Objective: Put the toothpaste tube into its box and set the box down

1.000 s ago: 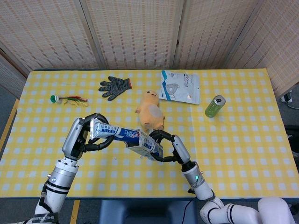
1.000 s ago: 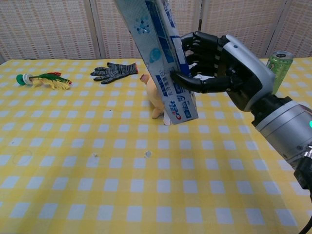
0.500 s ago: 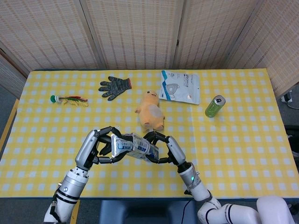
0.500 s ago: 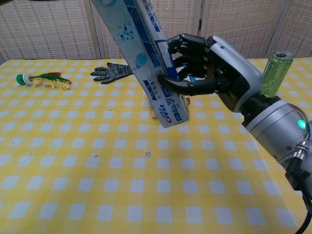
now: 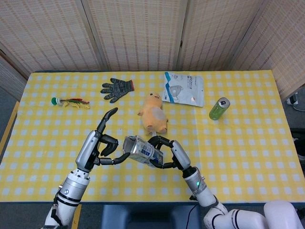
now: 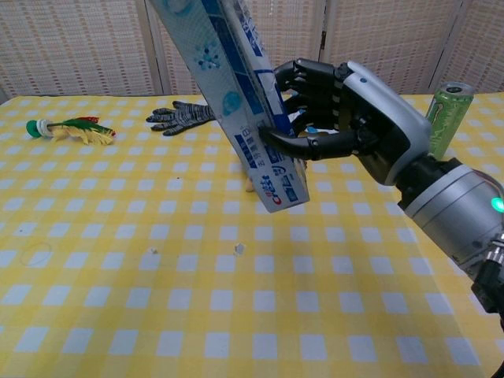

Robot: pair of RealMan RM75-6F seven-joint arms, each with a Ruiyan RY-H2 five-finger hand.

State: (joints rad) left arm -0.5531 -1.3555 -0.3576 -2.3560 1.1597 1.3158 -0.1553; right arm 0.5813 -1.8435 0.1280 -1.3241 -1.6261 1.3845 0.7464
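Observation:
The blue-and-white toothpaste box (image 5: pixel 143 151) is held off the table in the grip of my right hand (image 5: pixel 174 155), its open end facing left. In the chest view the box (image 6: pixel 252 118) slants steeply up to the left, with my right hand (image 6: pixel 354 126) wrapped round its lower part. No part of the toothpaste tube shows outside the box. My left hand (image 5: pixel 97 145) hovers just left of the open end with its fingers spread and one pointing up, holding nothing. The chest view does not show the left hand.
A yellow plush toy (image 5: pixel 154 114) lies just behind the box. Further back are a grey glove (image 5: pixel 116 88), a mask packet (image 5: pixel 184 88) and a green can (image 5: pixel 218 109) at the right. A feathered toy (image 5: pixel 70 101) lies at the left of the checked table (image 5: pixel 248 152).
The tube end that stuck out to the left has slid out of sight into the box. My left hand has let go and spread its fingers. The right hand has kept hold of the box.

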